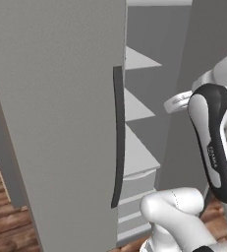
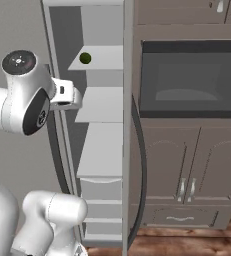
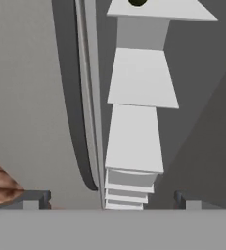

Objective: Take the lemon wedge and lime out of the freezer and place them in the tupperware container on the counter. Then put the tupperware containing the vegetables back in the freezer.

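Note:
The freezer [image 2: 101,150] stands open, its pale shelves stacked above white drawers. The lime [image 2: 85,58], a small dark green ball, rests on the left of an upper shelf, and its lower edge peeks in at the top of the hand view as the lime [image 3: 137,2]. My gripper [image 3: 110,199] hangs in front of the opening, well short of the shelves, open with nothing between its fingertips [image 3: 36,197]. The lemon wedge, the tupperware container and the counter are out of view.
The freezer door [image 1: 61,108] is swung wide to the right; the long dark bar handle [image 1: 118,138] close to my arm is on the closed door left of the opening. Right of the freezer are a built-in dark oven [image 2: 189,80] and grey cabinet doors [image 2: 187,165]. Wooden floor [image 1: 7,221] lies below.

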Controlling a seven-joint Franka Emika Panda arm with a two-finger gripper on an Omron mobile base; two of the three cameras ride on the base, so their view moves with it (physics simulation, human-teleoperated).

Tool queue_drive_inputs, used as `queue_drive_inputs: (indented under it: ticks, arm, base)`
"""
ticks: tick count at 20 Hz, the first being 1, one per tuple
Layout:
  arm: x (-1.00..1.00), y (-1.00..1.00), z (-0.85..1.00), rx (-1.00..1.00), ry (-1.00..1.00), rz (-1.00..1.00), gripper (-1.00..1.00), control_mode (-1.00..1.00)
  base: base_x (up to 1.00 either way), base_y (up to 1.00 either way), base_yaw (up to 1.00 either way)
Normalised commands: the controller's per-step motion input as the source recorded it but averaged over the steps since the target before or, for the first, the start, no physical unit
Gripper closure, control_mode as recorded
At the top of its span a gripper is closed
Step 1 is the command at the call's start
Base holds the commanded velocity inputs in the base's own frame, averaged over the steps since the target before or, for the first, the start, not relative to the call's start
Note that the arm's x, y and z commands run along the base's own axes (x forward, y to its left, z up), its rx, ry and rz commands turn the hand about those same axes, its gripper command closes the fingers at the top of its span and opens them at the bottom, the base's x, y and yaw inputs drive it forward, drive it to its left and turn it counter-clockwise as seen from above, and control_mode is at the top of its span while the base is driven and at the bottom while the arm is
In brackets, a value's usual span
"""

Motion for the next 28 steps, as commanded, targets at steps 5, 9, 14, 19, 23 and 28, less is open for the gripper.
queue_drive_inputs:
  ticks: [5,9,14,19,23,28]
  arm:
    - [0.33,-0.05,0.02,0.0,-0.02,0.0,-1.0,-1.0]
    - [0.3,0.0,0.15,0.01,-0.05,0.0,-1.0,-1.0]
    - [0.45,0.0,0.26,0.03,-0.04,0.01,-1.0,-1.0]
    - [0.61,0.0,0.27,0.04,0.0,0.03,-1.0,-1.0]
    - [0.5,0.0,0.24,0.03,0.0,0.03,-1.0,-1.0]
    - [0.44,0.0,0.12,0.03,-0.01,0.04,-1.0,-1.0]
  base:
    - [0.0,0.0,0.0]
    - [0.0,0.0,0.0]
    - [0.0,0.0,0.0]
    - [0.0,0.0,0.0]
    - [0.0,0.0,0.0]
    - [0.0,0.0,0.0]
